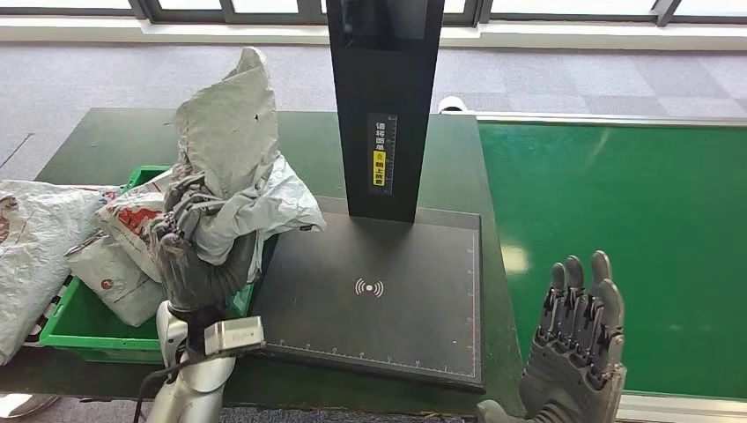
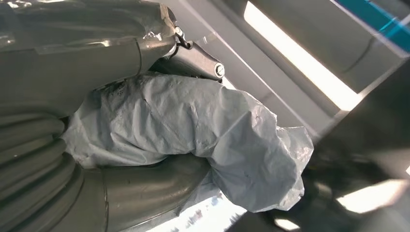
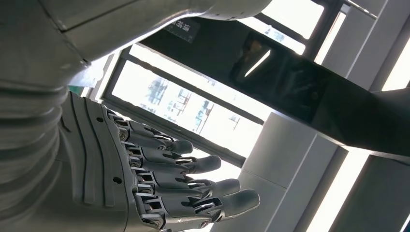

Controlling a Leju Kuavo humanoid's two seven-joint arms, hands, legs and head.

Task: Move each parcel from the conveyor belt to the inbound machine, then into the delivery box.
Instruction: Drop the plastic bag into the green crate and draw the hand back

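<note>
My left hand (image 1: 194, 238) grips a crumpled grey plastic parcel (image 1: 233, 145), held upright over the right edge of the green delivery box (image 1: 75, 322), beside the black inbound machine's scan plate (image 1: 379, 291). In the left wrist view the same grey parcel (image 2: 203, 130) bulges out between my thumb and fingers. Several white and red printed parcels (image 1: 123, 251) lie in the box. My right hand (image 1: 577, 352) is raised near the front edge of the green conveyor belt (image 1: 617, 238), fingers straight and apart, holding nothing. The right wrist view shows my right hand (image 3: 164, 183) empty as well.
The machine's black post (image 1: 383, 106) rises from the back of the scan plate. A large grey and white bag (image 1: 26, 256) lies at the far left beside the box. The dark green table (image 1: 106, 141) stretches behind the box. Windows run along the far wall.
</note>
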